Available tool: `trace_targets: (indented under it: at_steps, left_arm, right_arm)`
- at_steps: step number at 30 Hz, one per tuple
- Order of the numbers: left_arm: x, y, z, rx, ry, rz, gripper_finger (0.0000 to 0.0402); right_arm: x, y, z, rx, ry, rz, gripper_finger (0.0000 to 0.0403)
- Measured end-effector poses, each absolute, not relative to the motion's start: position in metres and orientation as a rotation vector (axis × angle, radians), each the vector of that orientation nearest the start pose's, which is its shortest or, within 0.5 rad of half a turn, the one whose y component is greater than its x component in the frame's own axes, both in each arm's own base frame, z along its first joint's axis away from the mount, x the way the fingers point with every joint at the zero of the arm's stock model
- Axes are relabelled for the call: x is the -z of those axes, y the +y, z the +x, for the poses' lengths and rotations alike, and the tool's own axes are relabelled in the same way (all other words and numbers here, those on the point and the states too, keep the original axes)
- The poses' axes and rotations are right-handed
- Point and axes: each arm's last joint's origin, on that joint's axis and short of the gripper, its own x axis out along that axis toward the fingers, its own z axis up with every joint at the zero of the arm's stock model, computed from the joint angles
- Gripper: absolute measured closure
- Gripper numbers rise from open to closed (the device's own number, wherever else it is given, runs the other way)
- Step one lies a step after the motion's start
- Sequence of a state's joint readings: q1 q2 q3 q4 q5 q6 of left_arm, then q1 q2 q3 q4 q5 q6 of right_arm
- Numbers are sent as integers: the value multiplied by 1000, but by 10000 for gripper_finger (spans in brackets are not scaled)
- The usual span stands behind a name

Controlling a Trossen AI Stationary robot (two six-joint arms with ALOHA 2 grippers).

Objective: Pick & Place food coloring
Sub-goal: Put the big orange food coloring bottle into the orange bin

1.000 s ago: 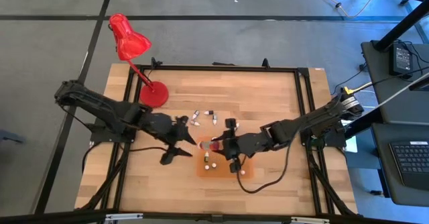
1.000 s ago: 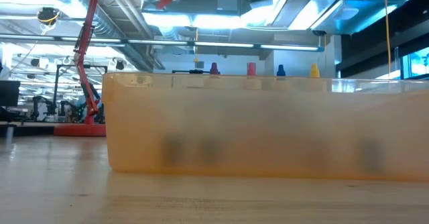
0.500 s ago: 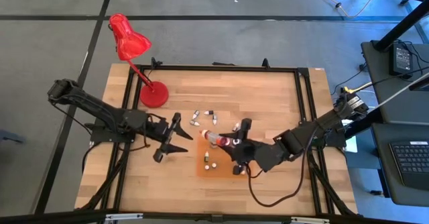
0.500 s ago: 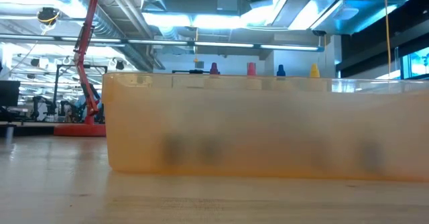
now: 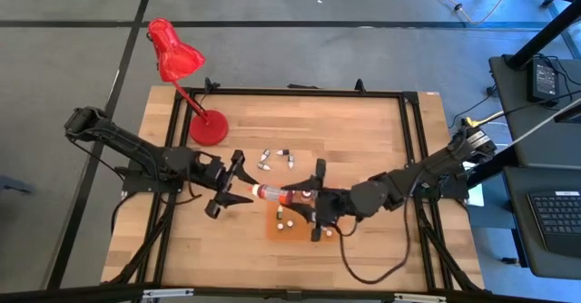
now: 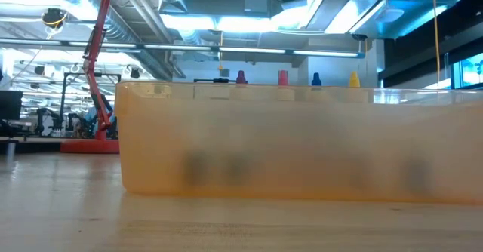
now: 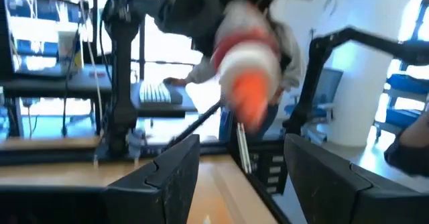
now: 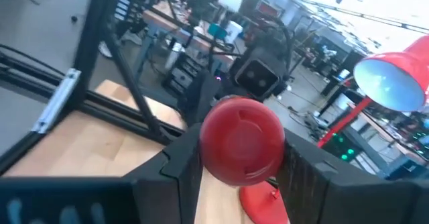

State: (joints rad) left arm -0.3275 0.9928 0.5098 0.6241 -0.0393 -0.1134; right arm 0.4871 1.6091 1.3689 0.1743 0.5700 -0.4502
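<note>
Right hand (image 5: 309,200) swung bottle (image 5: 269,192) toward half-open left hand (image 5: 234,185); lamp (image 5: 182,76) behind.

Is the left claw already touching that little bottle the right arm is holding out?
Apart. In the left wrist view, the bottle hangs beyond the left gripper, its open fingers bare. The right gripper clamps its red bottom end.

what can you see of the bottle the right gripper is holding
The bottle is a small food coloring bottle with a red and white body, an orange tip and a round red end. It lies roughly level above the table, clamped at the red end in the right gripper, whose fingers flank it in the right wrist view. Its orange tip points at the open left gripper, just short of its fingers. Nothing else touches it.
</note>
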Motion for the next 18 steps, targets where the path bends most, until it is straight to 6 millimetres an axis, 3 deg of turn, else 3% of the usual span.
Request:
trace_targets:
  at_steps: [18]
  left_arm:
    - [-291,-68,202,298,-277,-35,192]
  right_arm:
    - [-355,151,353,84,53,-500,242]
